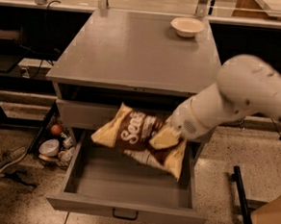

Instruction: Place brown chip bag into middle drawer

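The brown chip bag [138, 137], dark brown with white script and pale yellow edges, hangs tilted in the air just above the open middle drawer [124, 210], a wide grey tray with a small black handle at its front. My gripper [173, 133] is at the end of the white arm, shut on the bag's right end, in front of the upper drawer front. The bag hides part of the upper drawer front and the back of the tray.
A cream bowl [187, 26] sits on the grey cabinet top [130, 50] at the back right. Small items lie on the floor left of the cabinet [56, 146]. A person's shoe [7, 160] is at far left. A black bar [242, 208] stands at right.
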You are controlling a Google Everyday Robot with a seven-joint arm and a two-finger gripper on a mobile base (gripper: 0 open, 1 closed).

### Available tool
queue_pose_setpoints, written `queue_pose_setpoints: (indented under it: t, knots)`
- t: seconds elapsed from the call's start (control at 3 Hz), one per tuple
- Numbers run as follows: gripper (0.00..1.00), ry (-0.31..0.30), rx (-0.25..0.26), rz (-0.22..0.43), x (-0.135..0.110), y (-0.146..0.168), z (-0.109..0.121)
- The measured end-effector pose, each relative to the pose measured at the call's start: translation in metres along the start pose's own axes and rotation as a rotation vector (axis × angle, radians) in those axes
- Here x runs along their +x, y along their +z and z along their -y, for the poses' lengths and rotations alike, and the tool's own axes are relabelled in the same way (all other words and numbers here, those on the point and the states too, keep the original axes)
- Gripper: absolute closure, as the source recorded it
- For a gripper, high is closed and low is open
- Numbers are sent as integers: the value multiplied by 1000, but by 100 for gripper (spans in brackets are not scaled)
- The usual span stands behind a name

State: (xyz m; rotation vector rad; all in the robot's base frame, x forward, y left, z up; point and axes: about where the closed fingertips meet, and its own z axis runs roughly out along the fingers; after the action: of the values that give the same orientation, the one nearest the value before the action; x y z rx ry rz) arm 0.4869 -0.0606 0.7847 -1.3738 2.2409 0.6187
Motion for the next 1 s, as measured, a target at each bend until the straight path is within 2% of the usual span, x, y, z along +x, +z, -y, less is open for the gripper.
queue_pose_setpoints:
  t: [0.33,0.67,1.0]
  knots:
    - [100,10,-38,-46,22,19,-16]
    - [100,15,-42,-48,24,23,-16]
    - [100,48,-71,-36,39,59,0]
